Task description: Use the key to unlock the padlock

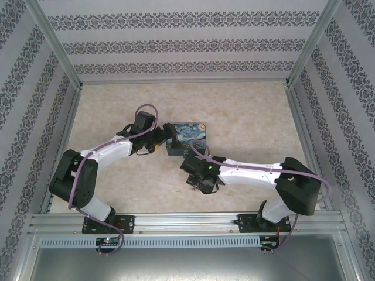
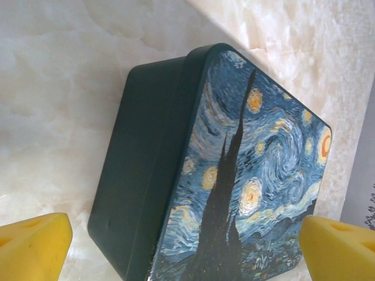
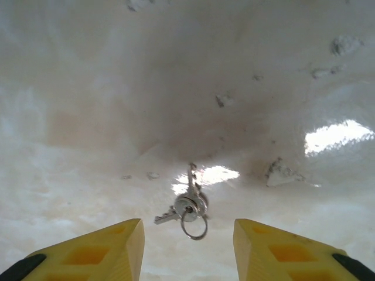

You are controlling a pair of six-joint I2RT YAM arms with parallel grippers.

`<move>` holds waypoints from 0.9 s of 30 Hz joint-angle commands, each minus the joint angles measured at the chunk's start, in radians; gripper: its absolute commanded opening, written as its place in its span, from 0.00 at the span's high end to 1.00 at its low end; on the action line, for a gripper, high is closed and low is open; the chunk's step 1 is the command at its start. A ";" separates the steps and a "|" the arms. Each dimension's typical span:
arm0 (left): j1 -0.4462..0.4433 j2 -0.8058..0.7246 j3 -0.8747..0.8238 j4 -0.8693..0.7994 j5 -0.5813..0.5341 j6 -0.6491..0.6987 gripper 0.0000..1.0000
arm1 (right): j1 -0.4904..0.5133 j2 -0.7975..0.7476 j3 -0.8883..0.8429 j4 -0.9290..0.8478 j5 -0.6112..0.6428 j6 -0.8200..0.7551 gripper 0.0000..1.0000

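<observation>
My right jaws: parted, grasping nothing, set low to straddle the key [image 3: 188,206]. It lies flat on its ring between and just ahead of the tips, untouched. My left jaws: spread wide, empty, facing the tin [image 2: 234,175], probably to steady it. Tabletop [image 1: 252,111]: pale, marbled, glossy. Walls [image 1: 187,47]: striped patterned paper.

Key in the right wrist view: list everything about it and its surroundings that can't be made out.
- Key, right wrist view: tiny and washed by glare; its teeth are unreadable, and whether one key or two hang on the ring is unclear.
- Key, top view: covered by the right gripper.
- Tin, left wrist view: bottom cut by the frame edge, far walls turned away.
- Tin's left end, top view: behind the left gripper.
</observation>
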State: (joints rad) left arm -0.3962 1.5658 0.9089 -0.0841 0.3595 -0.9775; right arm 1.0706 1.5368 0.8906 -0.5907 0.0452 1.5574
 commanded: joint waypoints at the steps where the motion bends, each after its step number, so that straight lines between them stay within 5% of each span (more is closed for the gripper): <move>1: 0.020 -0.007 -0.008 0.044 0.037 -0.007 0.01 | 0.022 0.037 0.053 -0.118 0.029 0.062 0.55; 27: 0.072 -0.024 -0.056 0.073 0.075 -0.009 0.01 | -0.014 0.219 0.128 -0.079 -0.016 0.039 0.59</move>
State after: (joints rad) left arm -0.3340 1.5600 0.8593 -0.0498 0.4194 -0.9775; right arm 1.0683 1.7264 1.0019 -0.6735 0.0280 1.6012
